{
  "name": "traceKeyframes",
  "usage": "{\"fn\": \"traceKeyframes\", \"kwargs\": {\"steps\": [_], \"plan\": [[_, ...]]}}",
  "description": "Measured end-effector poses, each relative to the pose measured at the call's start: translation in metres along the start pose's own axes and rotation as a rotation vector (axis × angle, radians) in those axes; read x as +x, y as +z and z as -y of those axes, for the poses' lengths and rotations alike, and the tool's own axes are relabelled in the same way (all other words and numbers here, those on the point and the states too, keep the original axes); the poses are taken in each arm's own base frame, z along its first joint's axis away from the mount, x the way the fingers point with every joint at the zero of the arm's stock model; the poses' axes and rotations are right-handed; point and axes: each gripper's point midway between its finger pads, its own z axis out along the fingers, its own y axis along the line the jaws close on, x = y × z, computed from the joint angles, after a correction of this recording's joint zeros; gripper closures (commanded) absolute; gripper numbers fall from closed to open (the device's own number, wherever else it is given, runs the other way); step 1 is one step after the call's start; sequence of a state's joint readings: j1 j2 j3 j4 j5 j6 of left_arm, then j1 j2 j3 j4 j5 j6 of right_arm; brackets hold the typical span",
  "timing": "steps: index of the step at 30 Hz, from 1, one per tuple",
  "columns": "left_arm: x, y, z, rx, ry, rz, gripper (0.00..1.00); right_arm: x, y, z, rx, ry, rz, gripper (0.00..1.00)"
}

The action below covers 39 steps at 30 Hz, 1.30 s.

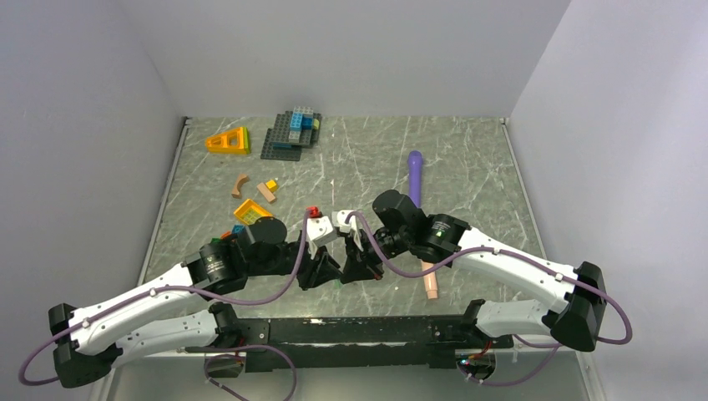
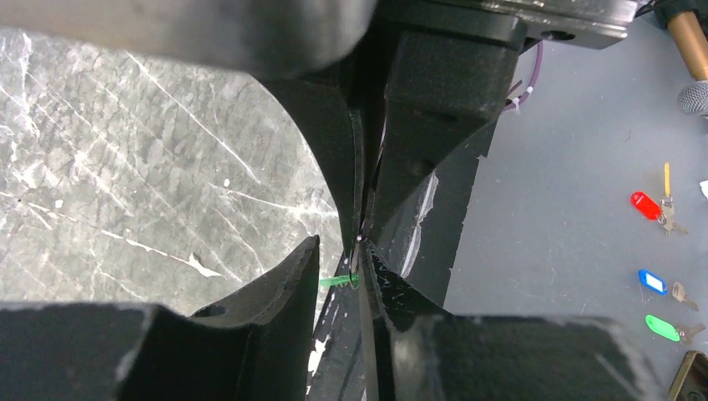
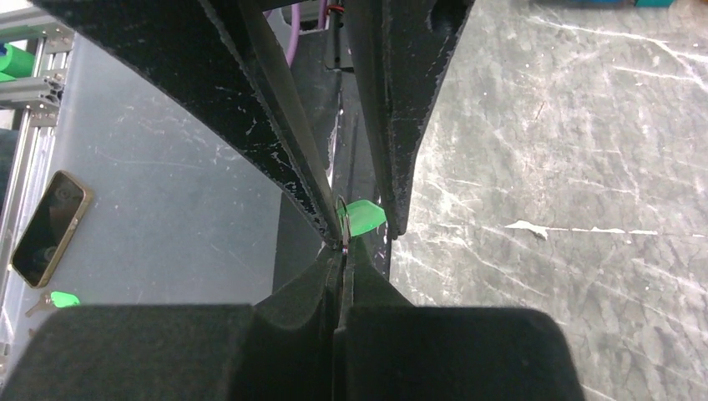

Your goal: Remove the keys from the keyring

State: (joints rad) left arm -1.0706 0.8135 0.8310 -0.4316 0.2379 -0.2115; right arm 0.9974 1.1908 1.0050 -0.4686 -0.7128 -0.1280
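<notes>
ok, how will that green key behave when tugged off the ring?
Likely stiff and light: the green key is tiny and flat. It may slip, since the left tool is still closing around it. The ring looks like thin wire, so it could twist in the right tool.

The right gripper (image 3: 341,261), black fingers rising from 6 o'clock, is pressed closed on the lower edge of a thin metal keyring (image 3: 343,219) at centre. Just toward 1 o'clock, a bright green key head (image 3: 366,217) sits between the two black fingers of the left gripper (image 3: 363,235), reaching in from 12 o'clock. Grey-veined marble tabletop (image 3: 568,167) fills the 3 o'clock side; a dark smartphone (image 3: 46,227) lies on grey floor (image 3: 167,209) at 9 o'clock.
</notes>
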Motion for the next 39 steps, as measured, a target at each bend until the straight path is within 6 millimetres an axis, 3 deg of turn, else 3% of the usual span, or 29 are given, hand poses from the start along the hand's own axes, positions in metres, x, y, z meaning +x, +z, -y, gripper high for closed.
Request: {"fn": "traceKeyframes", "kwargs": {"steps": [4, 6, 13, 16, 19, 20, 22, 27, 35, 39], "plan": [[0.001, 0.002, 0.002, 0.008, 0.01, -0.007, 0.86, 0.001, -0.001, 0.001, 0.007, 0.002, -0.004, 1.0], [0.0, 0.002, 0.004, 0.016, 0.012, -0.006, 1.0, 0.0, -0.002, 0.001, 0.013, 0.0, -0.001, 1.0], [-0.009, 0.001, 0.01, 0.041, 0.024, 0.03, 1.0, -0.006, -0.009, -0.001, 0.034, -0.026, 0.027, 0.99], [-0.018, -0.004, 0.011, 0.039, 0.031, 0.072, 1.0, -0.014, -0.014, -0.003, 0.045, -0.051, 0.065, 0.6], [-0.024, -0.01, 0.008, 0.009, 0.034, 0.107, 1.0, -0.024, -0.019, -0.008, 0.049, -0.078, 0.118, 0.36], [-0.026, -0.012, 0.006, -0.006, 0.031, 0.119, 1.0, -0.028, -0.022, -0.01, 0.051, -0.089, 0.138, 0.19], [-0.03, -0.016, 0.003, -0.027, 0.023, 0.138, 1.0, -0.034, -0.026, -0.012, 0.064, -0.105, 0.174, 0.11], [-0.039, -0.027, 0.0, -0.06, 0.017, 0.191, 1.0, -0.041, -0.038, -0.011, 0.128, -0.134, 0.259, 0.13], [-0.068, -0.046, 0.009, -0.039, 0.012, 0.332, 1.0, -0.059, -0.05, 0.001, 0.234, -0.089, 0.481, 0.4], [-0.081, -0.055, 0.013, -0.029, 0.0, 0.408, 1.0, -0.077, -0.053, -0.001, 0.222, -0.064, 0.578, 0.44]]}}
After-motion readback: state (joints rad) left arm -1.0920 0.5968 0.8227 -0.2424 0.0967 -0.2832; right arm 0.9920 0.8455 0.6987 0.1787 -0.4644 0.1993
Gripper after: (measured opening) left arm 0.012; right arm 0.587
